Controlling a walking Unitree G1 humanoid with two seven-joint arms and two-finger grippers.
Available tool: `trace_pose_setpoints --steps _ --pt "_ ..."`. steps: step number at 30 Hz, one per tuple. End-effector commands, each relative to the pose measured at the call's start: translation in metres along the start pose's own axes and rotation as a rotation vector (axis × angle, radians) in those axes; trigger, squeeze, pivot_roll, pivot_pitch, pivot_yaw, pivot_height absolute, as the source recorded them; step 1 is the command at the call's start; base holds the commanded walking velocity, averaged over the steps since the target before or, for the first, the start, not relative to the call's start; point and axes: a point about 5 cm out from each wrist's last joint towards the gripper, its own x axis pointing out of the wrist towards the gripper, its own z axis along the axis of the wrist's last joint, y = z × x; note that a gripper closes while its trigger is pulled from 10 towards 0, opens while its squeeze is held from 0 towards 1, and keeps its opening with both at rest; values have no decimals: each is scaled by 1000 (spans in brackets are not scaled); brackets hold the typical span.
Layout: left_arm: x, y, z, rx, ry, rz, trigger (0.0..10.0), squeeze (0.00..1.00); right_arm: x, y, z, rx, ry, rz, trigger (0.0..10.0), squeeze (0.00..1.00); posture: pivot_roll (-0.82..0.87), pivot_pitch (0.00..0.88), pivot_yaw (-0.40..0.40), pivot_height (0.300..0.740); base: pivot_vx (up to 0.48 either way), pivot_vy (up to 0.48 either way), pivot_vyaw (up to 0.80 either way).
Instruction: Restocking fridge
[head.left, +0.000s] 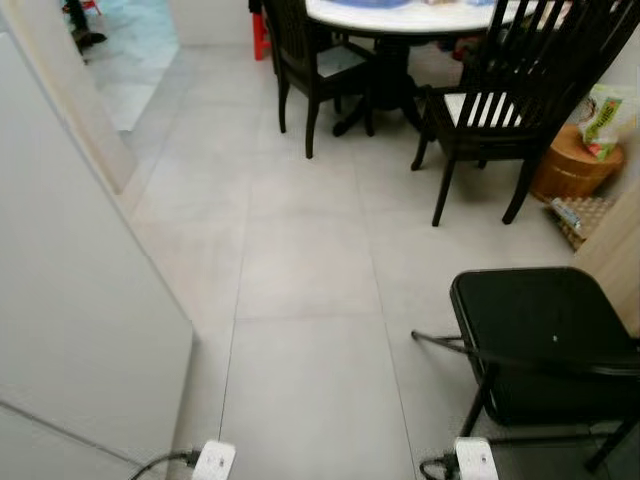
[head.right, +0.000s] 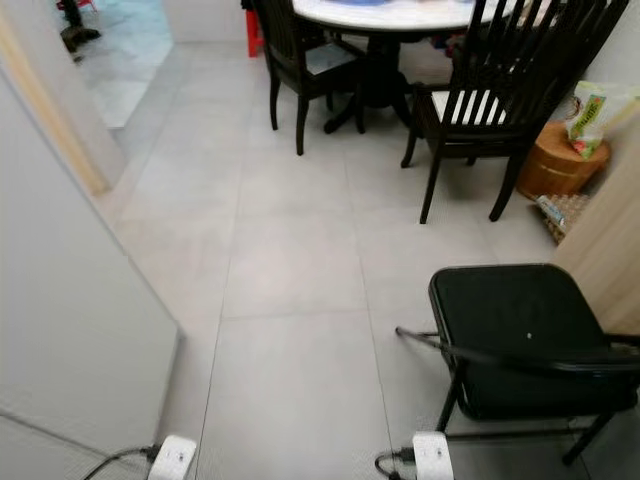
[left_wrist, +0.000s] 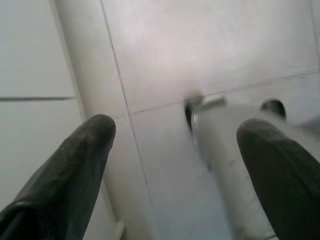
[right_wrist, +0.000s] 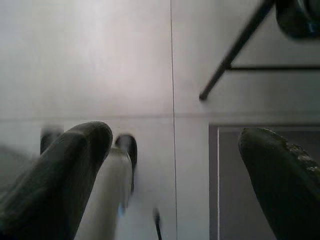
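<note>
Nearest the head camera, at the bottom edge, sit the two white wrist ends of the arms, the left (head.left: 213, 460) and the right (head.left: 475, 459), each with a dark cable, both hanging low over the pale tiled floor (head.left: 310, 300).

The left gripper (left_wrist: 175, 170) points down at the floor with its two black fingers (left_wrist: 75, 165) spread wide and nothing between them. Beyond its fingertips lie grey tiles with grout lines and a blurred pale leg of the robot (left_wrist: 220, 150); to one side of it stands a flat white panel with a horizontal seam (left_wrist: 35, 95), which from the head appears as the large white surface (head.left: 70, 300) just beside the left arm. I cannot tell whether this is the fridge; no food to stock is visible.

The right gripper (right_wrist: 172, 170) likewise hangs released, fingers (right_wrist: 65, 170) well apart and empty. Beyond it are floor tiles, another blurred pale leg (right_wrist: 112, 195), and thin dark chair legs (right_wrist: 235, 50). These belong to a black folding chair (head.left: 545, 340) standing just beside the right arm.

Farther out, well apart from both grippers, stand dark wooden dining chairs (head.left: 500, 110) around a round white-topped table (head.left: 400, 15). Near the right wall are a round wooden stool (head.left: 570, 165) carrying a green-and-white bag (head.left: 603, 120), and an egg tray (head.left: 580, 215) on the floor.
</note>
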Motion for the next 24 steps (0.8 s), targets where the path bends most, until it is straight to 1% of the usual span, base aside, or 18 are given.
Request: trace_pose_setpoints --steps 1,10,15,19,20,21,23,24 --pt "-4 8 -14 -6 47 21 10000 0 0 9 -4 17 13 19 10000 0 -87 116 40 740 450 0 0" --pt "-4 9 -15 -14 50 27 10000 0 0 8 -4 10 11 19 10000 0 -87 115 39 740 448 0 0" --pt "-4 11 -15 -45 52 42 10000 0 0 8 -4 1 11 21 10000 0 -90 108 38 740 446 0 0" --pt "-4 11 -15 -54 53 46 10000 0 0 8 -4 1 11 21 10000 0 -91 105 38 740 447 0 0" --pt "-4 11 -16 -61 53 48 10000 0 0 8 -4 0 11 21 10000 0 -90 101 38 740 450 0 0" --pt "-4 12 -16 -92 53 56 10000 0 0 8 -4 -3 12 21 10000 0 -91 98 38 740 439 0 0" --pt "-5 13 -16 -116 52 64 10000 0 0 8 -4 -5 12 22 10000 0 -91 98 38 740 330 0 0" --pt "-5 13 -16 -130 54 67 10000 0 0 8 -4 -6 12 22 10000 0 -91 98 38 740 0 0 0"
